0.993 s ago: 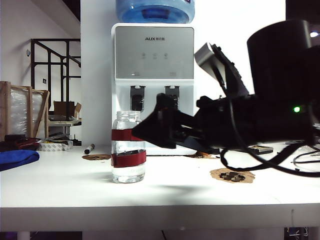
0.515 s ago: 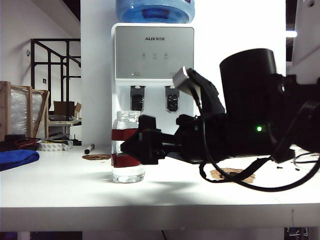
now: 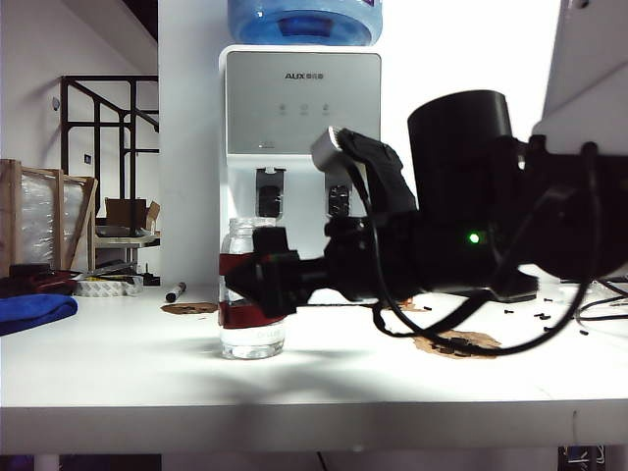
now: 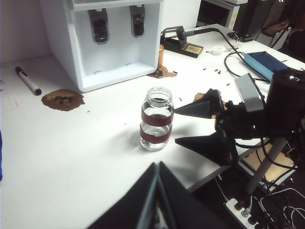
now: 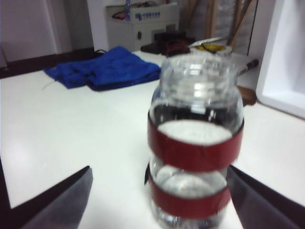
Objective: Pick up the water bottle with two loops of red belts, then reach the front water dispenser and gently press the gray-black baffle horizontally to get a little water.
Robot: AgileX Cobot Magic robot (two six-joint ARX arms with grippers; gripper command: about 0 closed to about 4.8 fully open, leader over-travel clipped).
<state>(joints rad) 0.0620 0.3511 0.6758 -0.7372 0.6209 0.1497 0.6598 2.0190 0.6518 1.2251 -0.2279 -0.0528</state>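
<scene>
The water bottle (image 3: 251,340), a clear glass jar with two red bands, stands upright on the white table (image 3: 118,373) in front of the water dispenser (image 3: 302,98). My right gripper (image 3: 257,280) comes in level from the right, open wide, with its fingertips at the bottle's banded body. In the right wrist view the bottle (image 5: 195,152) stands between the two spread fingers (image 5: 71,193) and touches neither. The left wrist view shows the bottle (image 4: 156,119), the right gripper (image 4: 177,125) beside it, and the gray-black baffle (image 4: 137,21). My left gripper (image 4: 157,168) hangs shut and empty above the table's near edge.
A blue cloth (image 3: 34,312) lies at the far left, with a marker (image 4: 27,80) by the dispenser. Brown cardboard pieces (image 3: 456,343) lie on the table, one (image 4: 62,99) near the dispenser's base. A copper cylinder (image 4: 161,55) stands by the dispenser's side. Cables and a blue box (image 4: 267,62) lie beyond.
My right gripper has travelled left, staying open. The bottle has not moved.
</scene>
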